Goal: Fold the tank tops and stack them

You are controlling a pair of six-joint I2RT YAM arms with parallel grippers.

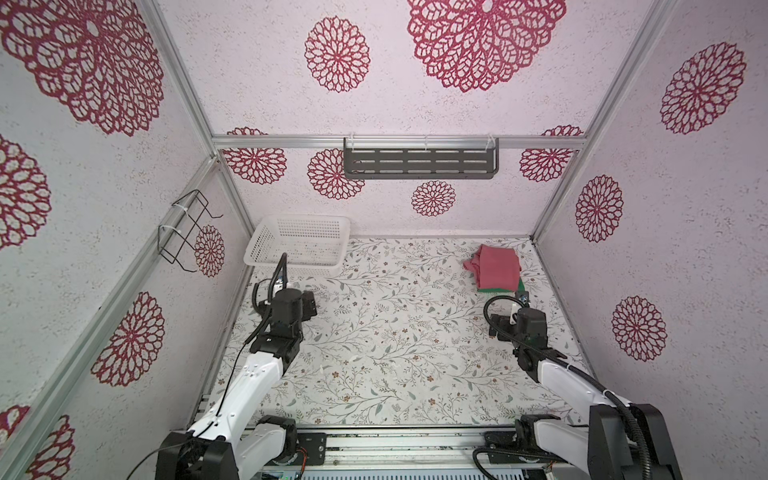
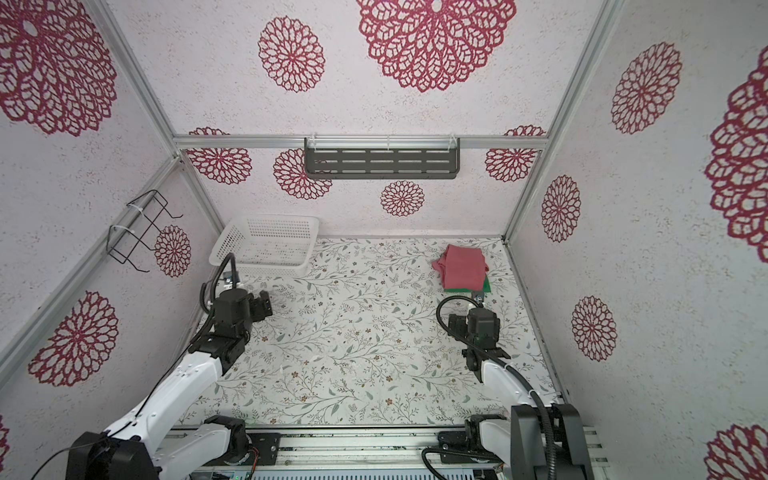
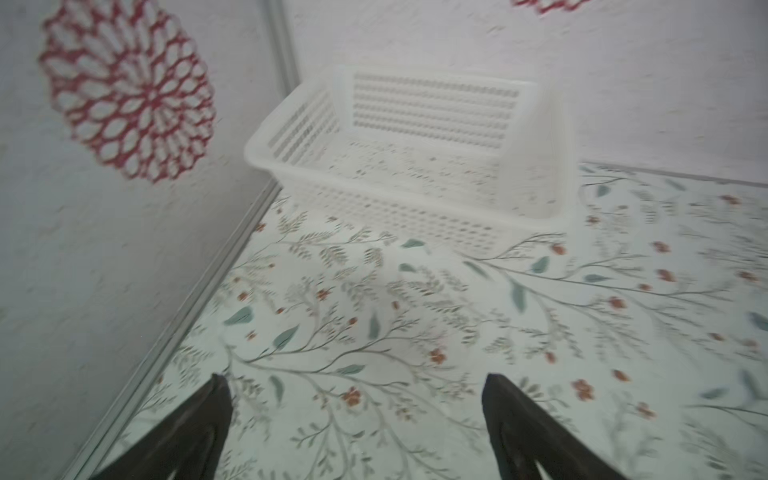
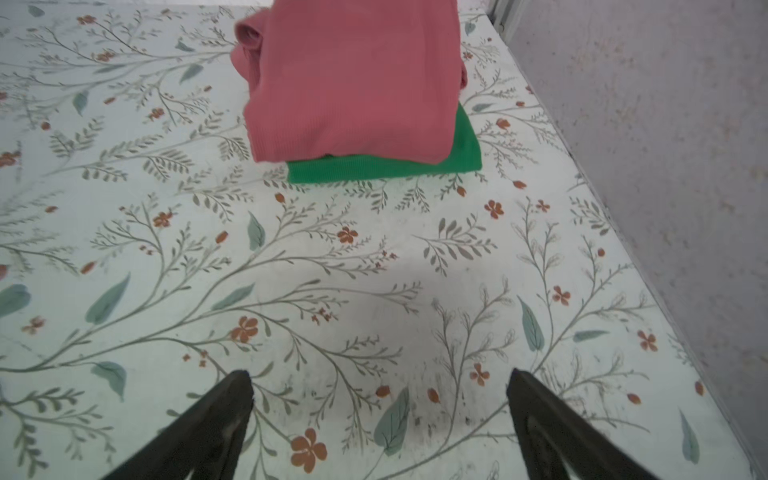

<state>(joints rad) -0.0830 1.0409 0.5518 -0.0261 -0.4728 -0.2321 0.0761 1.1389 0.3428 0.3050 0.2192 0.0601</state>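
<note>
The two tank tops lie folded in one stack at the far right of the table. The rose-red tank top (image 1: 498,266) (image 2: 465,266) (image 4: 353,83) is on top. Only the near edge and one corner of the green tank top (image 1: 520,287) (image 2: 487,286) (image 4: 382,168) stick out from under it. My right gripper (image 4: 380,374) is open and empty, a short way in front of the stack and apart from it. My left gripper (image 3: 353,378) is also open and empty. It hangs over bare table at the left and faces the white basket.
A white perforated basket (image 1: 299,245) (image 2: 266,245) (image 3: 266,162) stands empty in the far left corner. A black wire rack (image 1: 187,232) hangs on the left wall. A dark slotted shelf (image 1: 419,160) is fixed to the back wall. Walls enclose three sides of the floral table (image 1: 395,332).
</note>
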